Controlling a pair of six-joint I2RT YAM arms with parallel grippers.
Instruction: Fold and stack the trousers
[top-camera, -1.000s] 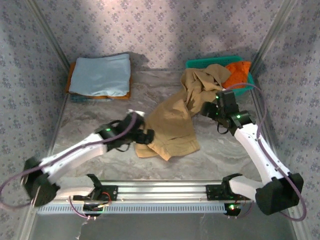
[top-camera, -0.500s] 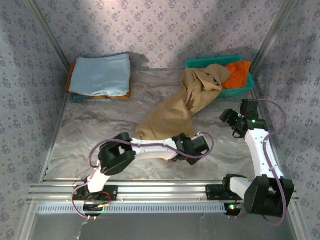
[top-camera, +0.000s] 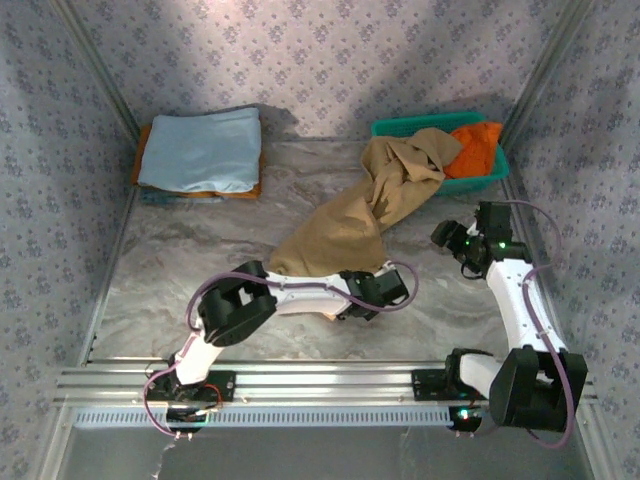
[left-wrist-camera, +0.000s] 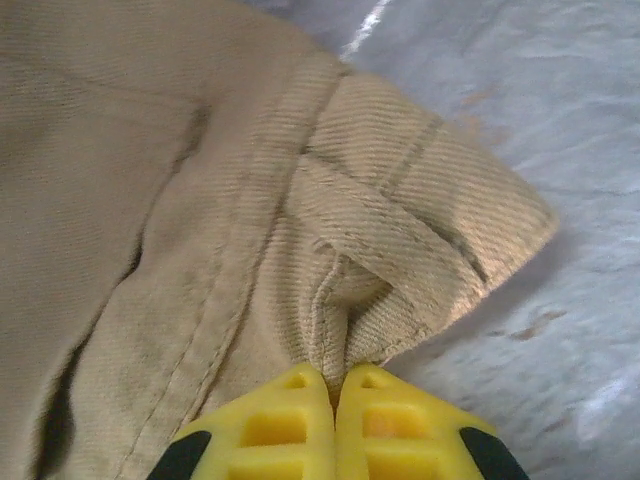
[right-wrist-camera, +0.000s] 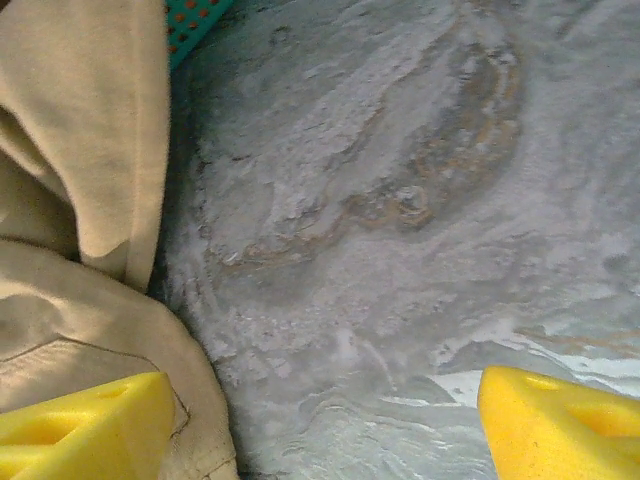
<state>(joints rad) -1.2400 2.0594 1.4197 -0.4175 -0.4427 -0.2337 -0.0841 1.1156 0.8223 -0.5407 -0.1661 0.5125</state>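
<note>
The tan trousers (top-camera: 350, 225) lie in a crumpled diagonal from the green basket at the back right down to the table's middle. My left gripper (top-camera: 352, 300) is at their near end. In the left wrist view its yellow fingertips (left-wrist-camera: 300, 400) are pressed together on a fold of the trousers (left-wrist-camera: 200, 200) by a thick seamed corner, so my left gripper (left-wrist-camera: 335, 378) is shut on the cloth. My right gripper (top-camera: 447, 238) hovers to the right of the trousers, open. In the right wrist view my right gripper (right-wrist-camera: 320, 420) holds nothing and the trousers (right-wrist-camera: 70, 150) lie at the left.
The green basket (top-camera: 492, 172) at the back right holds a bright orange garment (top-camera: 478, 145). A folded light blue cloth (top-camera: 203, 150) lies at the back left on a thin orange piece. Patterned walls close in three sides. A metal rail (top-camera: 320, 385) runs along the near edge.
My left arm swung from the trousers' left side to their near right end and shut on the cloth. My right arm drew back from the trousers to the right.
</note>
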